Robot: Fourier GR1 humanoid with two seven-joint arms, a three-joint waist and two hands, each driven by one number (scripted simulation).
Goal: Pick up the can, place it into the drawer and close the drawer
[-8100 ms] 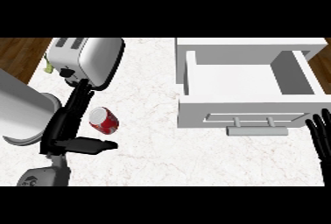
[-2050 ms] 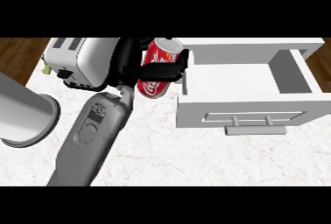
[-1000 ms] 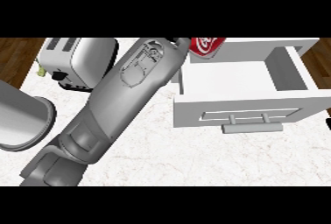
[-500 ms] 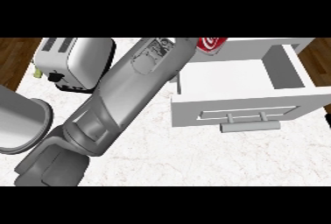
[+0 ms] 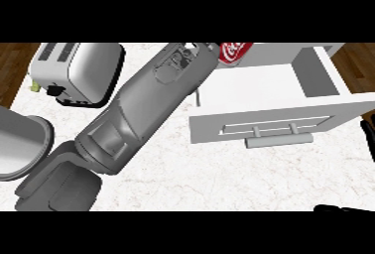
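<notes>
White marbled table (image 5: 242, 173) fills most of the head view, with dark wooden floor (image 5: 15, 59) showing past its far corners. At the far edge the red can (image 5: 236, 49) is lifted off the table and sits over the back left corner of the open drawer (image 5: 320, 74), only its labelled side showing. The left robot hand (image 5: 211, 48) is wrapped round the can from its left, though the grey wrist covers most of the fingers, so the grip is judged from the little that shows. Its forearm stretches in a long diagonal, most likely because the drawer lies far out and across from that arm. The drawer's white cavity opens just to the right of the robot hand and nearer than it, so the can looks ready to be lowered in; release and closing are not yet done. The drawer's front handle (image 5: 275, 141) lies nearer than the robot hand, reachable for a push. A toaster (image 5: 77, 74) stands well to the left of the robot hand, and a grey pot (image 5: 18, 144) sits further left and nearer. A black sliver at the lower right is probably the right robot hand (image 5: 348, 208); its state cannot be told.
</notes>
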